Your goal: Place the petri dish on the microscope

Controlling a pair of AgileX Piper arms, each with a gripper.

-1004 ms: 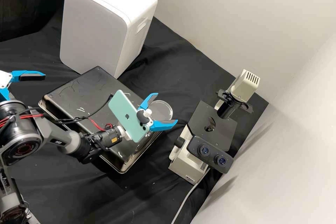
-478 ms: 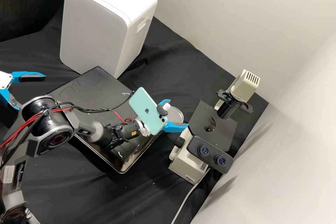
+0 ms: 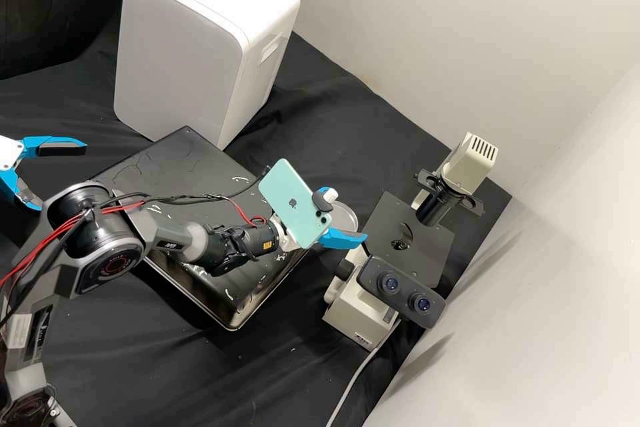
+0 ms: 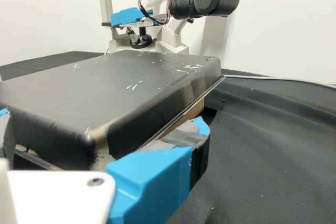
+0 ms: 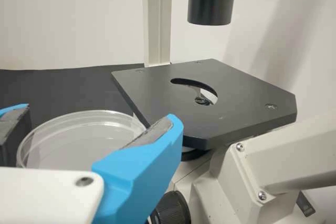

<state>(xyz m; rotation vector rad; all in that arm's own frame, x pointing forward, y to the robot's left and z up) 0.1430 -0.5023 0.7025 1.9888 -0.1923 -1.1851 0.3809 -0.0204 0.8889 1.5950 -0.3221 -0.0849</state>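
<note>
High view: at far left, the left jaws gape wide, empty, near a dark tray. Further right, the right jaws clamp the petri dish just short of the stage of the microscope. It should stay level, rise above the stage edge, then centre over the hole. The jaws hide part of the dish's rim.
</note>
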